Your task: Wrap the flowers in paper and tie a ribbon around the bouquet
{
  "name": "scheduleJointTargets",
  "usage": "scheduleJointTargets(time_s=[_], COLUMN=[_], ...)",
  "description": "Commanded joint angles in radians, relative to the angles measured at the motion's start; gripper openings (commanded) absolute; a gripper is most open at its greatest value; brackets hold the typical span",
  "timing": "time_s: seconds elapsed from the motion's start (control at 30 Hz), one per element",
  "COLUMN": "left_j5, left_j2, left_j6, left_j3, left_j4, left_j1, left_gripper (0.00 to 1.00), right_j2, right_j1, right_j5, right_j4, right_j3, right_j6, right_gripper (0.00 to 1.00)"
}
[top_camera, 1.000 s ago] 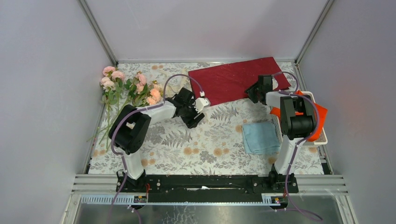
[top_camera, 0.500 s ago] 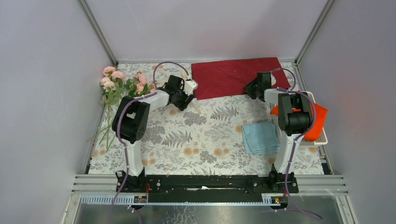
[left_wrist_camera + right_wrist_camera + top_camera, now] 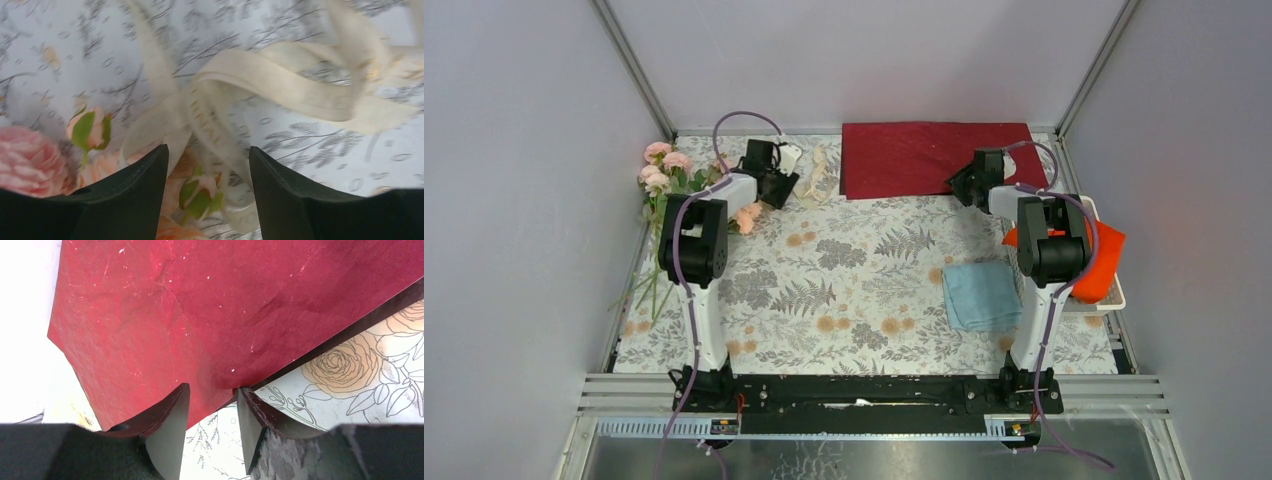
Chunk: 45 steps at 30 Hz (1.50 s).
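Observation:
The dark crimson paper (image 3: pixel 939 158) lies flat along the back wall. My right gripper (image 3: pixel 959 185) is at its near right edge. In the right wrist view the paper's edge runs between the tips of that gripper (image 3: pixel 212 389), whose jaws stand apart with tablecloth showing between them. The cream ribbon (image 3: pixel 814 175) is heaped left of the paper. My left gripper (image 3: pixel 782 183) hovers open between the ribbon and the pink flowers (image 3: pixel 664 170). In the left wrist view, ribbon loops (image 3: pixel 270 82) and a bud (image 3: pixel 200 192) lie below the open left gripper (image 3: pixel 208 150). No wrapped bouquet is in view.
A light blue folded cloth (image 3: pixel 982 295) lies at the near right. An orange-red cloth (image 3: pixel 1096 262) fills a white tray (image 3: pixel 1114 300) by the right wall. Flower stems (image 3: pixel 649 285) trail along the left wall. Enclosure walls close in on three sides.
My left arm swung from the paper's left corner back and left to the ribbon and flowers. The paper turned from slanted to square against the back wall. The right gripper shifted slightly back.

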Motion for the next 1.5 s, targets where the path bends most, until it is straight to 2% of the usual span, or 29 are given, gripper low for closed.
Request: scheduleJointTargets(time_s=[0.0, 0.2, 0.37, 0.5, 0.6, 0.7, 0.77, 0.87, 0.97, 1.07, 1.13, 1.37, 1.47], left_j5=[-0.047, -0.046, 0.015, 0.069, 0.121, 0.163, 0.199, 0.298, 0.400, 0.432, 0.428, 0.447, 0.462], left_j2=[-0.005, -0.023, -0.072, -0.122, -0.160, -0.197, -0.225, -0.281, -0.343, -0.407, -0.445, -0.484, -0.532], left_j6=[0.029, 0.041, 0.027, 0.013, 0.007, -0.004, -0.003, 0.024, 0.040, 0.051, 0.062, 0.054, 0.048], left_j3=[0.028, 0.012, -0.003, -0.004, -0.005, -0.004, 0.002, 0.011, 0.028, 0.068, 0.089, 0.355, 0.430], left_j4=[0.020, 0.023, 0.016, -0.011, -0.040, -0.075, -0.118, -0.199, -0.279, -0.357, -0.398, -0.649, -0.695], left_j1=[0.032, 0.034, 0.032, 0.032, 0.030, 0.030, 0.030, 0.030, 0.019, -0.033, -0.097, -0.279, -0.335], left_gripper=[0.66, 0.67, 0.67, 0.68, 0.69, 0.69, 0.70, 0.72, 0.82, 0.87, 0.98, 0.99, 0.99], right_j2=[0.002, 0.035, 0.071, 0.092, 0.111, 0.105, 0.086, 0.026, -0.086, -0.222, -0.319, -0.563, -0.651], right_j1=[-0.005, -0.005, -0.005, -0.005, -0.005, -0.005, -0.004, 0.003, 0.029, 0.076, 0.105, 0.260, 0.325], right_j5=[0.061, 0.089, 0.128, 0.168, 0.187, 0.207, 0.206, 0.166, 0.154, 0.170, 0.169, 0.241, 0.271], right_j4=[0.053, 0.055, 0.049, 0.059, 0.032, 0.023, 0.018, 0.009, 0.001, 0.010, 0.016, 0.001, -0.007], right_j3=[0.052, 0.092, 0.142, 0.152, 0.184, 0.203, 0.219, 0.230, 0.214, 0.172, 0.144, 0.109, 0.093], right_j6=[0.026, 0.061, 0.111, 0.174, 0.189, 0.157, 0.099, -0.018, -0.118, -0.170, -0.176, -0.244, -0.247], right_gripper=[0.47, 0.47, 0.48, 0.44, 0.32, 0.10, 0.00, 0.00, 0.00, 0.00, 0.00, 0.00, 0.00])
